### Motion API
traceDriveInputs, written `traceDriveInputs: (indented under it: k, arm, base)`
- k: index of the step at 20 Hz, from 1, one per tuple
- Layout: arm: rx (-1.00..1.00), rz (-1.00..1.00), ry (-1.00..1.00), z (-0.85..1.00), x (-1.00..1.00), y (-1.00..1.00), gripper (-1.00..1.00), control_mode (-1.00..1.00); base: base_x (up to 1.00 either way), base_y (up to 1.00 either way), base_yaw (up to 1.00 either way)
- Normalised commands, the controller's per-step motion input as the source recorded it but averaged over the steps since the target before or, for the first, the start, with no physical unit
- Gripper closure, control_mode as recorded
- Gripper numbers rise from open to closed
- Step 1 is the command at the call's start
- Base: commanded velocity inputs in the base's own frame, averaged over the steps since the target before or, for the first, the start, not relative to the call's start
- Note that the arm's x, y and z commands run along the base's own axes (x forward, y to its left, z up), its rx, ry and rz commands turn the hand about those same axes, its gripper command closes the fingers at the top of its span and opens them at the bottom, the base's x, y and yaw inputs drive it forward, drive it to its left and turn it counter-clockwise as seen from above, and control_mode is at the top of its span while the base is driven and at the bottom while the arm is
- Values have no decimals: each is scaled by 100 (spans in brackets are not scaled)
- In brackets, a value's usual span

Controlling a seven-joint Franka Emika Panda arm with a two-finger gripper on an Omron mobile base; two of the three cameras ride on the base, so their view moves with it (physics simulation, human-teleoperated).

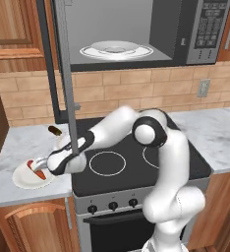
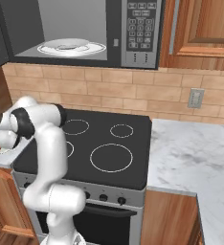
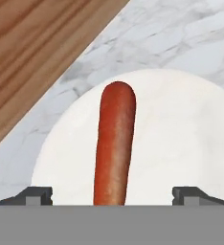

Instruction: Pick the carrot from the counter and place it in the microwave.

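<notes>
Pick step: gripper (image 3: 112, 194) fingers wide, straddling carrot (image 3: 115, 148) on plate (image 3: 181, 134), frame centre. Next: descend, close.

The marble counter (image 1: 18, 142) is stretching across the left of the left base view, carrying a white plate (image 1: 23, 179) at lower left and a small dark brown item (image 1: 54, 130) lying just above it, nearer the brick wall. In the hand view the plate (image 3: 181, 134) is sitting flat on the veined counter (image 3: 181, 33), with the carrot (image 3: 115, 148) lying on it.
</notes>
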Motion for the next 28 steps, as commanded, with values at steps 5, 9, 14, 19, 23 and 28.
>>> traceDriveInputs:
  k: [5, 9, 14, 19, 23, 28]
  arm:
    - [-15, -8, 1, 1, 33, 57, -100, -100]
    - [-18, -8, 1, 0, 39, 54, -100, -100]
    - [-17, -7, 0, -7, 11, 45, -100, -100]
    - [-6, -7, 1, -24, 0, -12, 100, -100]
    - [0, -8, 0, -16, -1, -80, 100, -100]
    - [5, -9, -3, -1, -3, -99, 100, -100]
  base:
    - [0, 0, 0]
    - [0, 0, 0]
    - [0, 0, 0]
    - [0, 0, 0]
    - [0, 0, 0]
    - [0, 0, 0]
